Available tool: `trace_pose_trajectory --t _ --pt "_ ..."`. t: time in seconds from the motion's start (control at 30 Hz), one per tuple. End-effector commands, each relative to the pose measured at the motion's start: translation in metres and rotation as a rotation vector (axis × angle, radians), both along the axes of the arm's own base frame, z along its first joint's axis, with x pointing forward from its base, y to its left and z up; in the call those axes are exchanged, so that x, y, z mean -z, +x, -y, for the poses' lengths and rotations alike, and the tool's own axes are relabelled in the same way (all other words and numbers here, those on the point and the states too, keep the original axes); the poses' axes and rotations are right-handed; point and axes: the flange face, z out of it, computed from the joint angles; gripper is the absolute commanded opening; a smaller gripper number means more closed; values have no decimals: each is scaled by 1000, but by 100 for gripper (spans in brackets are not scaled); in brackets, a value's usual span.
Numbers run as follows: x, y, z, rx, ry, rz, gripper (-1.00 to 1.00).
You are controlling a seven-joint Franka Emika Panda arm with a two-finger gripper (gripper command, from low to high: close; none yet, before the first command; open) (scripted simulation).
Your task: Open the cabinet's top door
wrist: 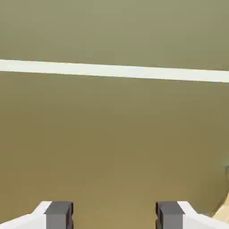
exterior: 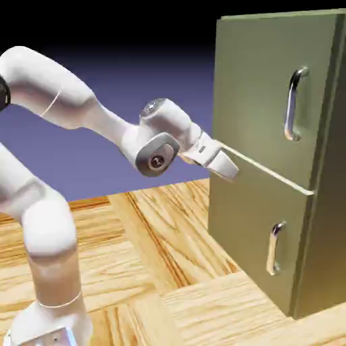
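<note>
I observed the gripper with fingers apart, facing the cabinet, its top door closed.

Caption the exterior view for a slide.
Franka arm's gripper beside the green cabinet, its top door closed.

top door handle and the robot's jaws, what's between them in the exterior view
Between the handle and the jaws lie the white strip dividing the doors and the plain green face of the top door, as the exterior view shows.
</note>
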Motion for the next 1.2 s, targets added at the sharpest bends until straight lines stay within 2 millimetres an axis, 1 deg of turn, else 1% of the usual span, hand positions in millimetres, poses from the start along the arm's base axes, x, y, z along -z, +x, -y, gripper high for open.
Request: trace_pose_trajectory --t 0.0,0.3,0.6,0.9,1.17 --pt "-7 1 -2 -3 -2 16 0" --pt "-61 3 -16 -25 -9 158 0" --pt "-105 -3 -18 -39 -7 298 0" --pt "-135 -12 -7 -44 4 430 0" --pt "-149 -17 13 -44 18 535 0"
